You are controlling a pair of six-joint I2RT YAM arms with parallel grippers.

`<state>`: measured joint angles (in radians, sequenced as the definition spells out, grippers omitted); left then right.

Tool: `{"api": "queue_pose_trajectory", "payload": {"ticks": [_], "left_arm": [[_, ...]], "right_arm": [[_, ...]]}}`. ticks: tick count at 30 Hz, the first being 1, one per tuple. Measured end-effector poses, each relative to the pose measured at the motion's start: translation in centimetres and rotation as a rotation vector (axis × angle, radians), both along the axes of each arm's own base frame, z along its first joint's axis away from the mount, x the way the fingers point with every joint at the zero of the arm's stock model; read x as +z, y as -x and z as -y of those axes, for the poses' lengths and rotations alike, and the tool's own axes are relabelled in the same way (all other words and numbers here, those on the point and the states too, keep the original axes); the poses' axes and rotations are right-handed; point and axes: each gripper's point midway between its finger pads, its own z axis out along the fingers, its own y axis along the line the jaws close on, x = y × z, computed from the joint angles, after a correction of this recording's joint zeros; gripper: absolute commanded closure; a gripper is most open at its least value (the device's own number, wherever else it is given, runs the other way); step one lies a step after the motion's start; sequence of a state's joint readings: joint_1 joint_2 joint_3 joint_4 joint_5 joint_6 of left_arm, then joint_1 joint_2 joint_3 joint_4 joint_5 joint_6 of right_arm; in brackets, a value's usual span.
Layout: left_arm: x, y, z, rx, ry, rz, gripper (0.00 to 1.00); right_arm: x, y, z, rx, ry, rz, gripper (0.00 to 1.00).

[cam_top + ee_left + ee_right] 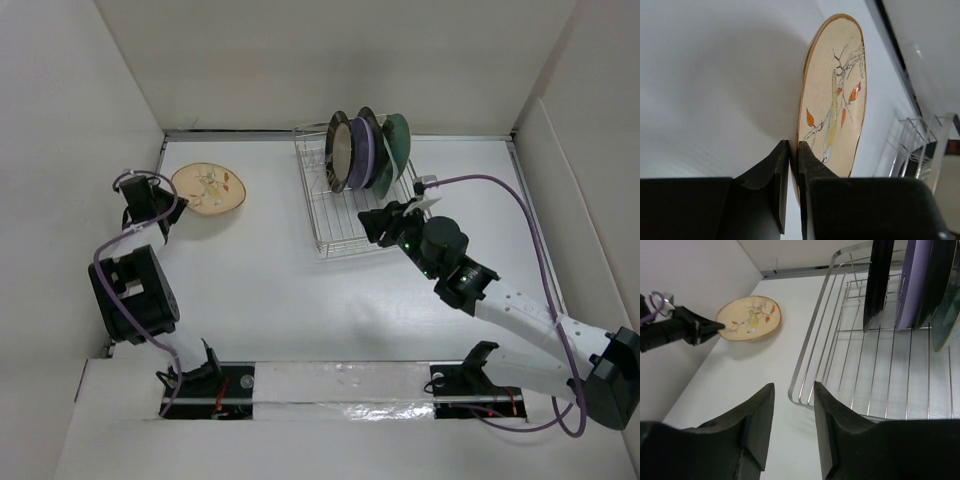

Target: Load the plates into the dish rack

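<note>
Most of the job looked done to us. In the dish rack (340, 235), which stood at the middle of the desk's far side, we counted at least four plates on edge in the slots. There was a dark metallic-rimmed plate (340, 152), a lavender plate (366, 150), another dark-edged plate (940, 280) and a pale green plate (397, 145). They overlapped so closely that we could not tell whether more stood behind them.

One dish was plainly outside the rack. The tan floral plate (208, 188) was near the far left corner of the desk, well apart from the rack. The left pincer (794, 165) was closed almost fully on its near rim, one finger on each face. We could not tell whether the plate had left the desk.

The right pincer (794, 412) hung just beside the rack's near edge, its fingers parted a little and holding nothing.

We judged that the floral plate was the last dish to load. The near slots of the rack were bare wire, so there was room for it.
</note>
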<state>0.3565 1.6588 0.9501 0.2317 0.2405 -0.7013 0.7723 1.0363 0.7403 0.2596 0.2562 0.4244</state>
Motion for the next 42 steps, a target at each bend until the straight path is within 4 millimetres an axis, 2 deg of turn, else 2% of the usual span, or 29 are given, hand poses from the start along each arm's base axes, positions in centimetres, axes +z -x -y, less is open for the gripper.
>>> {"api": "queue_pose_trajectory", "payload": {"ticks": [1,5,7,10,12,13,14,17,22,25,27,30,33,37,40,42], "left_arm": [[1.7,0.3,0.4,-0.014,-0.019,0.03,1.0],[6.3,0.8,1.6,-0.055,-0.067,0.142,1.0],[8.2,1.1,2.5,-0.077,-0.073,0.2,1.0],[10.4,2.0,4.1,-0.116,-0.054,0.272,1.0],[11.7,2.7,5.6,-0.153,-0.032,0.313,1.0],[12.4,3.1,6.3,-0.171,-0.027,0.33,1.0],[13.2,3.4,7.2,-0.192,-0.027,0.35,1.0],[16.0,4.6,10.7,-0.28,-0.041,0.419,1.0],[21.5,8.6,16.9,-0.491,-0.029,0.58,1.0],[23.5,11.1,18.2,-0.547,-0.021,0.667,1.0],[23.9,12.5,18.8,-0.582,-0.011,0.698,1.0],[22.8,13.6,19.5,-0.615,0.024,0.684,1.0],[21.2,14.2,20.0,-0.636,0.059,0.653,1.0],[19.8,14.8,20.8,-0.68,0.112,0.626,1.0],[19.7,15.3,21.5,-0.71,0.145,0.629,1.0],[19.9,15.5,21.8,-0.727,0.156,0.644,1.0]], "right_arm": [[0.0,0.1,-0.1,0.008,-0.003,-0.002,0.51],[-0.5,0.2,-0.8,0.041,0.001,-0.014,0.43],[-1.0,0.2,-1.2,0.057,0.007,-0.027,0.4],[-1.8,0.2,-2.0,0.084,0.017,-0.049,0.3],[-1.9,0.2,-2.5,0.105,0.017,-0.057,0.24],[-1.7,0.2,-2.9,0.118,0.015,-0.056,0.17],[-1.5,0.2,-3.2,0.132,0.011,-0.057,0.13],[-0.4,0.0,-4.3,0.169,-0.004,-0.05,0.06],[1.0,-1.0,-6.3,0.211,-0.015,-0.039,0.03],[1.7,-2.3,-7.0,0.207,-0.012,-0.032,0.02],[1.9,-3.3,-6.9,0.201,-0.008,-0.032,0.02],[2.1,-4.4,-5.9,0.186,-0.015,-0.032,0.02],[2.1,-4.5,-5.7,0.216,-0.021,-0.036,0.04],[3.0,-3.5,-7.0,0.307,-0.067,-0.025,0.1],[2.5,-3.2,-8.5,0.383,-0.102,-0.039,0.19],[0.9,-3.2,-9.8,0.43,-0.121,-0.086,0.34]]}}
